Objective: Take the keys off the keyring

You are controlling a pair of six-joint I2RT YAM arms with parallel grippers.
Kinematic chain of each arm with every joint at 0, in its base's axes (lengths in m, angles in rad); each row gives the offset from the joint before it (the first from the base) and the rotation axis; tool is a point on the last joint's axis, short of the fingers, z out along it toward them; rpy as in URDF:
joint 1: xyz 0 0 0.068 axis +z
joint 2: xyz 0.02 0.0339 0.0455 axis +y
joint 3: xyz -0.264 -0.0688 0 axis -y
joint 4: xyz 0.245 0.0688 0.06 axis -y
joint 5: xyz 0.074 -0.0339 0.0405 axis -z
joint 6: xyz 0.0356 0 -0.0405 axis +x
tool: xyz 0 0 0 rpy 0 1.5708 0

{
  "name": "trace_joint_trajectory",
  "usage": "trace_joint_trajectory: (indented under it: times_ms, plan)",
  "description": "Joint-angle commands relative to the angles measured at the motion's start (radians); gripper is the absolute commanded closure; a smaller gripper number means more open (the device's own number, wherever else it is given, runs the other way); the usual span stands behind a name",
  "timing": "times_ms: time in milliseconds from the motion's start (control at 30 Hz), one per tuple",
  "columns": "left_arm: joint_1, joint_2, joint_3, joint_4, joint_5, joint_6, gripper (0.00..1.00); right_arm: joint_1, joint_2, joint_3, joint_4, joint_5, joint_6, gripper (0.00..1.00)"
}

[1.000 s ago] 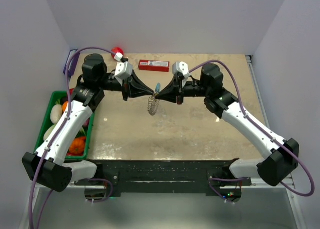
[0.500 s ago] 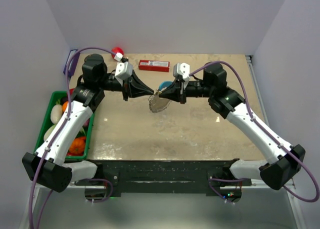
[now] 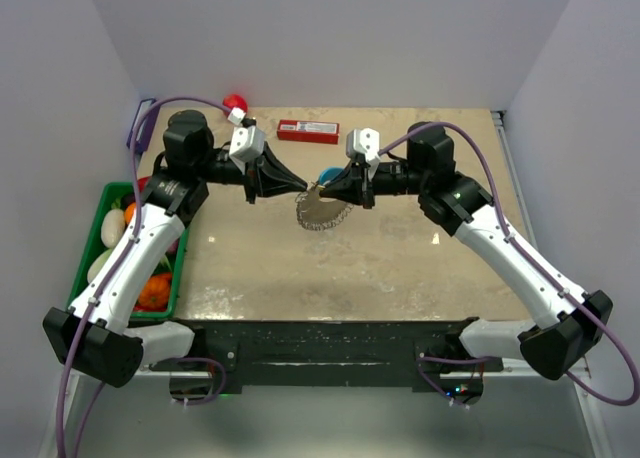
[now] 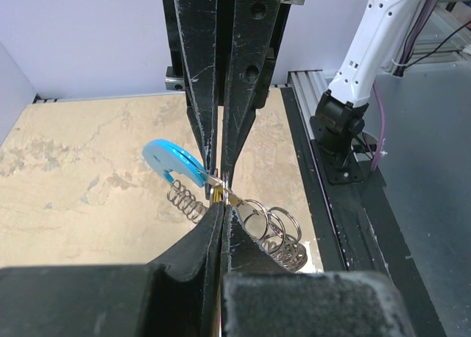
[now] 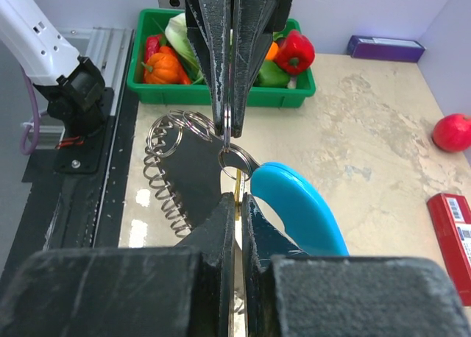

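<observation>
Pinching a small ring of the keyring (image 3: pixel 322 212) with the left gripper (image 3: pixel 305 186), fingers nearly closed. Pinching the brass key with the right gripper (image 3: pixel 320 190), equally narrow, tips almost meeting above the table (image 3: pixel 400 268). From above: blue segment (image 3: pixel 328 171) at 12 o'clock of the tips, loop sagging at 6. Farther out: red box (image 3: pixel 308 130) at 12, red ball (image 3: pixel 236 104) at 11, green bin (image 3: pixel 112 187) at 9.
</observation>
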Motion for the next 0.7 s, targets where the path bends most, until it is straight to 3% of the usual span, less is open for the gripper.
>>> trace_joint_trajectory:
  times_ms: [0,367,667]
  plan:
    - [0.008,-0.021,-0.004,0.012,-0.015,0.013,1.00,-0.003,-0.012,0.028,0.009,-0.010,-0.026,1.00]
    - [0.008,-0.013,-0.001,0.017,-0.013,0.005,1.00,0.025,0.060,0.160,-0.202,0.028,-0.131,1.00]
    - [0.008,-0.018,-0.005,0.015,-0.016,0.009,1.00,0.026,0.020,0.179,-0.183,0.135,-0.143,1.00]
